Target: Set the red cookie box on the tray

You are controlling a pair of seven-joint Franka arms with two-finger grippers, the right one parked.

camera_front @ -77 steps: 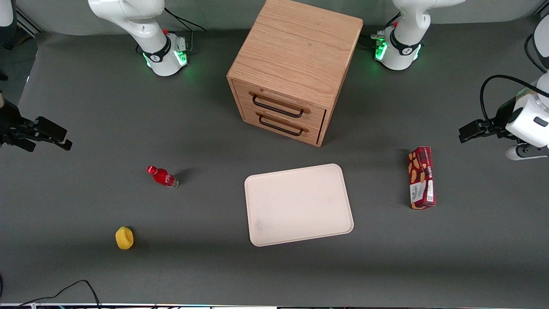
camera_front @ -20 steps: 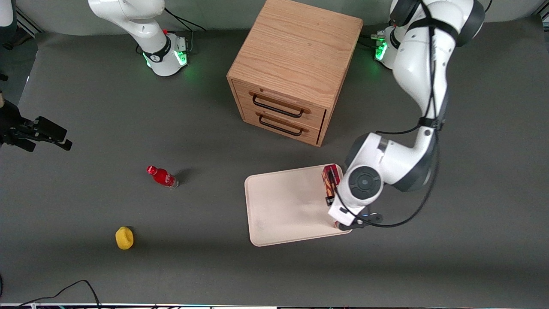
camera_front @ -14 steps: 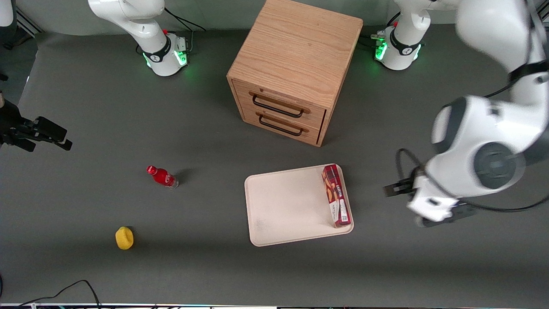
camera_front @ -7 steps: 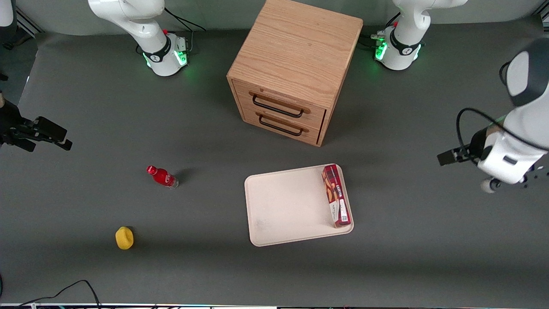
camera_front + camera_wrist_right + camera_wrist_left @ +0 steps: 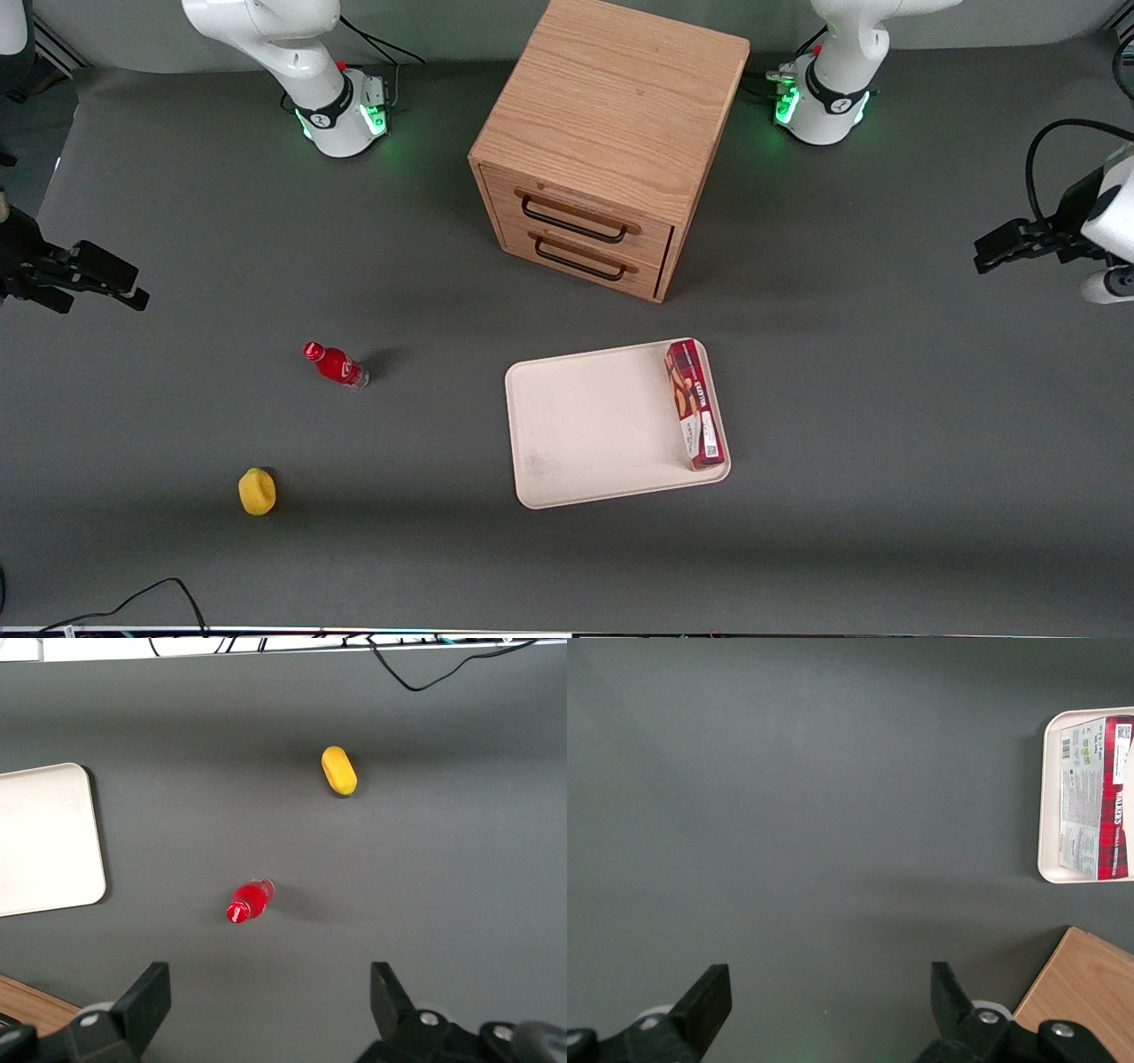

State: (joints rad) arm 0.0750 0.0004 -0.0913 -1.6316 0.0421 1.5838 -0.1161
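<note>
The red cookie box [image 5: 695, 404] lies flat on the tray [image 5: 594, 425], along the tray's edge toward the working arm's end of the table. It also shows in the left wrist view [image 5: 1097, 797], lying on the tray [image 5: 1046, 815]. The tray's bare end shows in the right wrist view [image 5: 44, 837]. My left gripper [image 5: 997, 248] hangs high over bare table at the working arm's end, well away from the tray. In the left wrist view the gripper [image 5: 828, 1010] is open and empty, with only grey table between its fingers.
A wooden two-drawer cabinet [image 5: 607, 142] stands farther from the front camera than the tray. A small red bottle [image 5: 335, 364] and a yellow object [image 5: 257, 491] lie toward the parked arm's end. A cable [image 5: 133, 602] runs along the near edge.
The box went from the table to the tray, where my gripper let it go. Since then the arm has swung away toward its own end and risen; the box stays still.
</note>
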